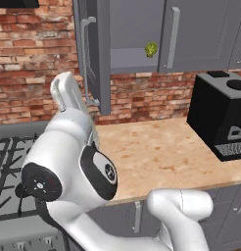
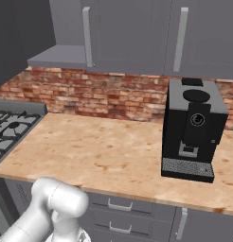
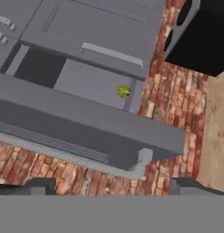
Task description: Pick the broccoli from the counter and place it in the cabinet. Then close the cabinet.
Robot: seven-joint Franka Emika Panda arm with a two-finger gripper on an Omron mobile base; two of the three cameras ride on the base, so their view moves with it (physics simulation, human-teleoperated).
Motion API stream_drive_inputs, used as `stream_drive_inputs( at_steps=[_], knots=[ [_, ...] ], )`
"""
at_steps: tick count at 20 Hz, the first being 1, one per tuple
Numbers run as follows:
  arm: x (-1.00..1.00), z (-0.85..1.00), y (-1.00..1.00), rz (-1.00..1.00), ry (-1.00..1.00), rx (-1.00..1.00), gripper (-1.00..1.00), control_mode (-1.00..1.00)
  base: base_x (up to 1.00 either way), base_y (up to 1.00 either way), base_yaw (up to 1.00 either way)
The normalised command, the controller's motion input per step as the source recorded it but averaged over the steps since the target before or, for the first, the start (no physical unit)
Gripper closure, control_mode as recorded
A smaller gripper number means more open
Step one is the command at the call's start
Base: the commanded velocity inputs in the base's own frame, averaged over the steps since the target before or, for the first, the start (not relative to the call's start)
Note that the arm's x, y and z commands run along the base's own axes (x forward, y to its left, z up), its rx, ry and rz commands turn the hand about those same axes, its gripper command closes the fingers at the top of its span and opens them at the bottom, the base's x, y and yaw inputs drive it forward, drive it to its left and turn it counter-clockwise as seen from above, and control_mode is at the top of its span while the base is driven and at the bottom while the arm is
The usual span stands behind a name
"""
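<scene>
The hand [image 3: 112, 185] shows in the hand view as two dark finger tips [image 3: 41, 185] rising at the bottom, set well apart with nothing between them, so it is open and holds nothing. That view is rolled: it looks along the hand at the open door [image 3: 86, 127] of the cabinet [image 3: 93, 34], whose edge and bar handle [image 3: 70, 154] cross the picture just above the tips, though whether the tips touch the handle cannot be told.

In the left base view the white arm [image 1: 73, 162] rises from the lower right, bends over the left end of the table [image 1: 161, 152] and reaches up toward the open door's long handle [image 1: 88, 59]; the hand itself is visible at the top of the arm there.

The broccoli [image 1: 151, 49] sits inside the cabinet on the grey shelf [image 1: 132, 66], near the closed right door [image 1: 196, 34]; in the hand view it appears as a small yellow-green spot [image 3: 124, 91] on the shelf.

Further out, a black coffee machine [image 2: 192, 130] stands on the right of the table, against the brick wall [image 2: 104, 97]. A black-grated stove [image 2: 12, 127] lies at the table's left end.
</scene>
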Motion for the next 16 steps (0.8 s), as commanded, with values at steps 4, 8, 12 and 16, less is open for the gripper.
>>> stream_drive_inputs(
  at_steps=[4,8,12,16],
  knots=[
    [0.87,-0.16,1.00,-0.25,-0.03,-0.10,-1.00,-1.00,0.00,0.00,0.00],
    [0.97,0.00,0.57,-0.25,-0.11,-0.07,-1.00,-1.00,0.00,0.00,0.00],
    [0.94,0.00,0.00,-0.26,-0.02,0.00,-1.00,-1.00,0.00,0.00,0.00],
    [0.44,0.00,-0.47,-0.21,0.00,0.00,-1.00,-1.00,0.00,0.00,0.00]
  ],
)
